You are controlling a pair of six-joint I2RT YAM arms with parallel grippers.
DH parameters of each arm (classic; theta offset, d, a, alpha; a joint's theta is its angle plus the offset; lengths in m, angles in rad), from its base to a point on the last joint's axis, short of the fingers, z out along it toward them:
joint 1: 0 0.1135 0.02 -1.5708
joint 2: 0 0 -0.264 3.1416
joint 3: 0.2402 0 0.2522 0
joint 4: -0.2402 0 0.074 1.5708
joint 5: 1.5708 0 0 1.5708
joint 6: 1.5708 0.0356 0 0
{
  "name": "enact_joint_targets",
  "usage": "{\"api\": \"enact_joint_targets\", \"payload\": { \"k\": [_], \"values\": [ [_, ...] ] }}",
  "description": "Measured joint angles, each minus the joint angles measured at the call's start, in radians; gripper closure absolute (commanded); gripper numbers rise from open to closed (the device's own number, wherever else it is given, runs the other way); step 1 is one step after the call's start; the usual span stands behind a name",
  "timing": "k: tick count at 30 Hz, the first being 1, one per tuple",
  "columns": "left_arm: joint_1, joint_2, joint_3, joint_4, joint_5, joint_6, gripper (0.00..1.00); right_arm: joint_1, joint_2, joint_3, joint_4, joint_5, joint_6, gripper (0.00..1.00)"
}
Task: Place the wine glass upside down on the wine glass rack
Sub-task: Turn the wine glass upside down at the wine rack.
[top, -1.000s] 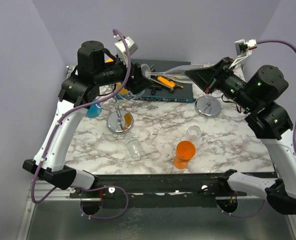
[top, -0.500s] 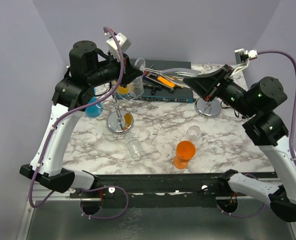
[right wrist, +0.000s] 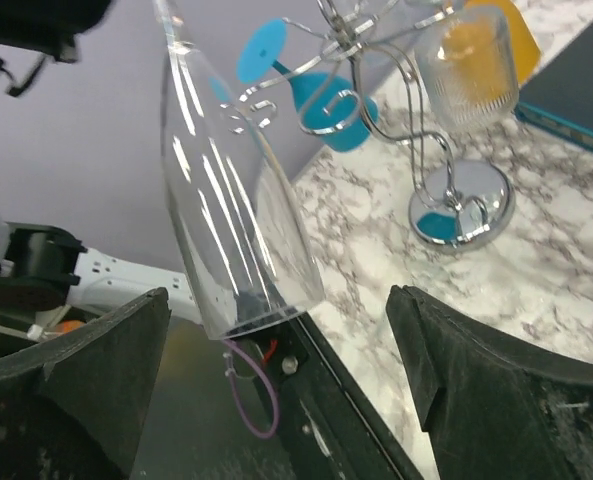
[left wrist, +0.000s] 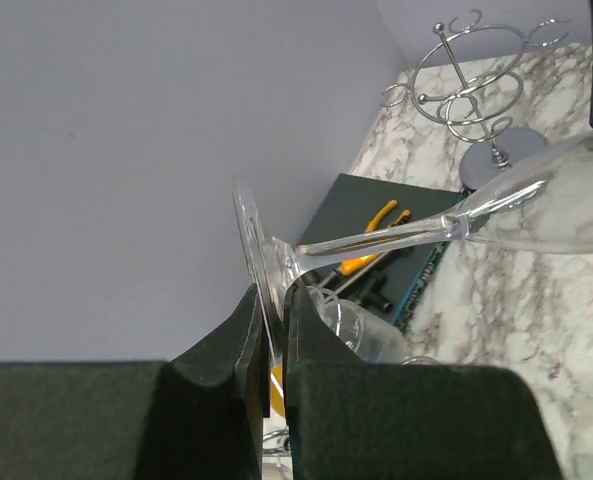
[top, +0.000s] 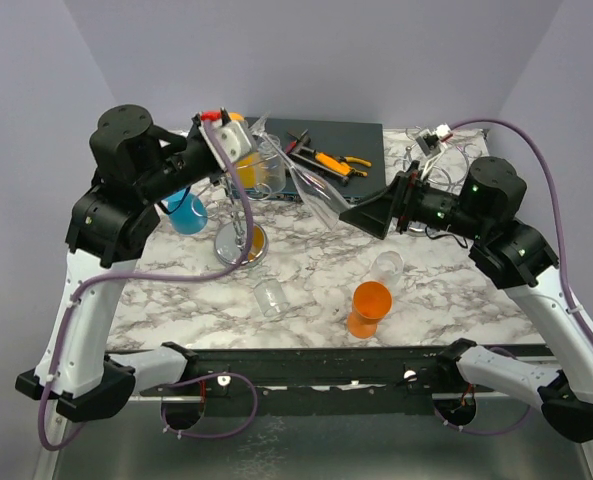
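Left wrist view: the left gripper [left wrist: 273, 312] is clenched on the round foot of the clear wine glass [left wrist: 426, 229], with the thin disc pinched edge-on between the two dark fingers. From there the stem runs out to the right and slightly upward, widening into the long bowl at the right edge of the view.

In the top view the wine glass [top: 311, 190] hangs in the air over the back half of the marble table [top: 456, 290]. It is tilted, with its foot toward the back left corner and its bowl toward the right gripper [top: 364, 215]. It rests on neither rack.

The right wrist view shows the right gripper [right wrist: 276, 305] released. Its jaws are spread wide, with the rim end of the bowl between them and a clear gap on the right side.

Beyond the glass, an empty chrome wine glass rack [left wrist: 496, 160] stands near the table's back right corner. A second rack [right wrist: 461, 200] stands toward the left edge, with a blue glass [right wrist: 321, 100], a ribbed clear glass [right wrist: 466, 65] and an orange glass [right wrist: 516, 35] at its wire arms. I cannot tell how they are hung.

A dark box [top: 351, 135] lies along the back edge with orange-handled pliers [top: 336, 160] on it. Toward the near edge an orange cup [top: 368, 305] stands upright just beside a clear glass [top: 386, 265], and a small clear tumbler [top: 269, 297] lies to their left.
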Motion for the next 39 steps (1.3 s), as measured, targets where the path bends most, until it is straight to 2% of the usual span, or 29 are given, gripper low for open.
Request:
{"api": "enact_joint_targets", "payload": {
  "k": [4,7,14,21,27,33,35,39],
  "values": [
    [-0.014,-0.062,-0.025,-0.011,0.062,0.168,1.0,0.0,0.018,0.029,-0.111,-0.015,-0.061,0.0],
    [-0.017,-0.108,-0.071,-0.009,0.107,0.287,1.0,0.0,0.039,0.055,-0.13,-0.055,-0.117,0.0],
    [-0.017,-0.167,-0.163,-0.016,0.169,0.485,1.0,0.0,0.107,0.016,0.06,-0.283,-0.169,0.0],
    [-0.017,-0.178,-0.187,-0.016,0.183,0.57,1.0,0.056,0.199,-0.045,0.19,-0.385,-0.214,0.0],
    [-0.017,-0.182,-0.188,-0.024,0.19,0.592,1.0,0.159,0.24,-0.046,0.217,-0.376,-0.288,0.0],
    [-0.017,-0.187,-0.198,-0.026,0.19,0.607,1.0,0.198,0.236,-0.119,0.304,-0.314,-0.315,0.01],
    [-0.017,-0.187,-0.2,-0.026,0.19,0.611,1.0,0.211,0.228,-0.169,0.346,-0.291,-0.311,0.1],
    [-0.017,-0.187,-0.203,-0.026,0.19,0.615,1.0,0.249,0.225,-0.216,0.393,-0.226,-0.312,0.39]
  ]
}}
